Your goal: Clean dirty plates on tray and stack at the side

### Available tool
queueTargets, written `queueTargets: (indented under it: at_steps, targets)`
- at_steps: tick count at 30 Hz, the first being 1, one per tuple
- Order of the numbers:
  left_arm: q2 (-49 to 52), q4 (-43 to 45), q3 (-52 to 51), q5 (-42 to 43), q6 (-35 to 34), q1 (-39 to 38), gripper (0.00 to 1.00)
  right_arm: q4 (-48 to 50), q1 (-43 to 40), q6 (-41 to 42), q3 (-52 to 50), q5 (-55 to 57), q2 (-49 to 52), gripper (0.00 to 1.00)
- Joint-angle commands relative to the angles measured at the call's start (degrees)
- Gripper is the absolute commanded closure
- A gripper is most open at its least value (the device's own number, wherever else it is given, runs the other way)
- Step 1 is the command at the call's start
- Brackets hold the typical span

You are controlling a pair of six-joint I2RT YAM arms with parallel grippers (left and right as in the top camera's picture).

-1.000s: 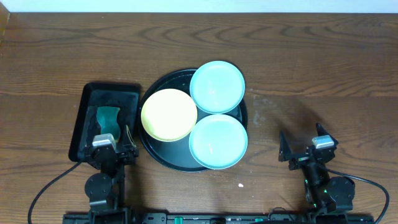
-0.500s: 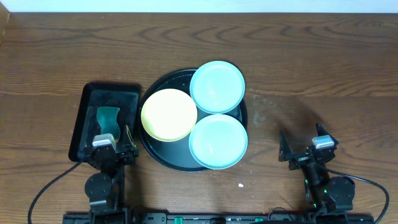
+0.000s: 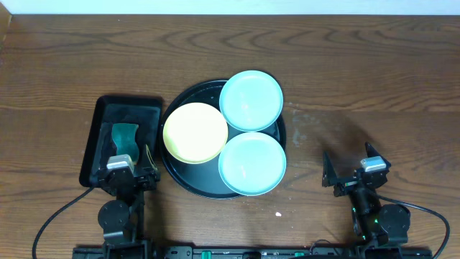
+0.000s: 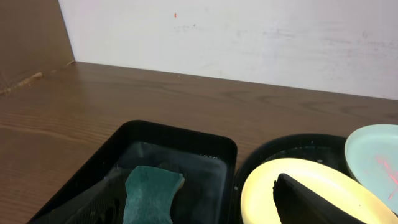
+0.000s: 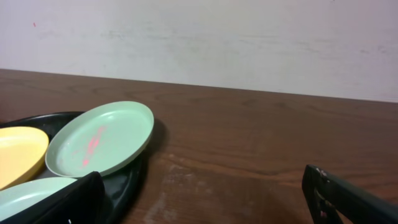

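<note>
The round black tray [image 3: 185, 180] sits at the table's middle and holds three plates. The pale yellow plate [image 3: 195, 132] lies at its left. One turquoise plate [image 3: 251, 100] leans on the far rim and shows a reddish smear in the right wrist view [image 5: 99, 138]. The other turquoise plate [image 3: 251, 164] lies at the front right. My left gripper [image 3: 131, 175] is open and empty at the front left, over the near end of the sponge tray. My right gripper [image 3: 352, 171] is open and empty at the front right, apart from the tray.
A black rectangular sponge tray [image 3: 102, 122] stands left of the round tray with a green sponge [image 3: 125, 139] in it, also in the left wrist view [image 4: 152, 191]. A small white crumb [image 3: 279, 214] lies on the wood. A wall runs along the table's far edge.
</note>
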Motion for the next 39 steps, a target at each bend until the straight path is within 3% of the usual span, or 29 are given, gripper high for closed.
queueTargets:
  at_steps: [1, 39]
  targets:
    - [0.3, -1.7, -1.2, -1.6, 0.5, 0.0, 0.23, -0.2, 0.5, 0.6, -0.1, -0.3, 0.1, 0.01]
    - [0.3, -1.4, 1.0, -1.7, -1.7, 0.0, 0.24, 2.9, 0.4, 3.6, 0.3, 0.6, 1.0, 0.01]
